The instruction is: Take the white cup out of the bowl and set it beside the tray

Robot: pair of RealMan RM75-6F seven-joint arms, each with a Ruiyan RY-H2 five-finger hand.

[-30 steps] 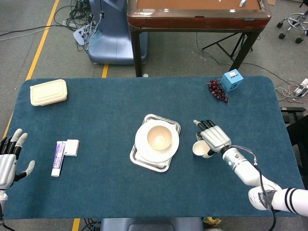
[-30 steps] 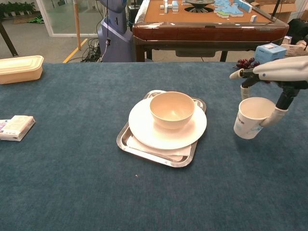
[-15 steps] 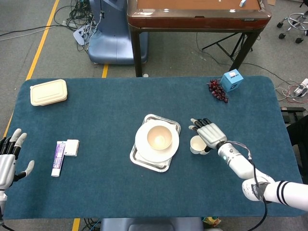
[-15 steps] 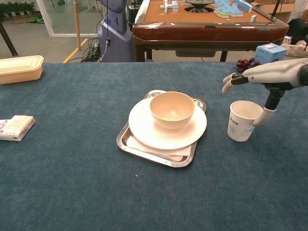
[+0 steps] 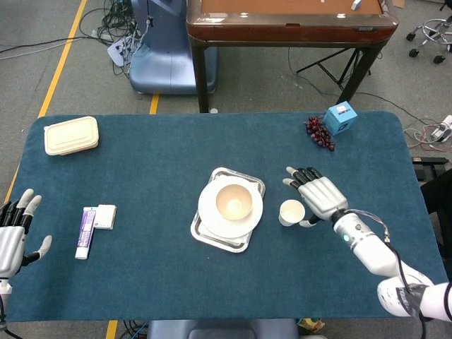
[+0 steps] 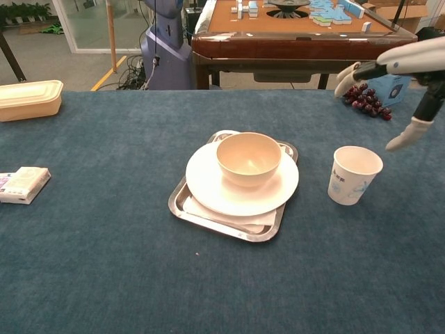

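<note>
One white cup stands upright on the bench, just beside the tray, on the side facing the right hand. Cup is out of the bowl, which sits empty on a white plate on the tray.

Right hand: fingers spread, holding nothing, raised above and just outboard of the cup; chest view shows clear air between thumb and rim. Judgement: placement looks complete; only clearing the arm away is left.

Left hand: fingers apart, empty, at the left bench edge, well apart from the tray.

Around: grapes and a blue box beyond the right hand, near the bench's far edge. Lidded container, a tube and a small white packet lie nearer the left hand.

Obstructions: nothing between right hand and cup; a careless sweep of the fingers could tip it.
</note>
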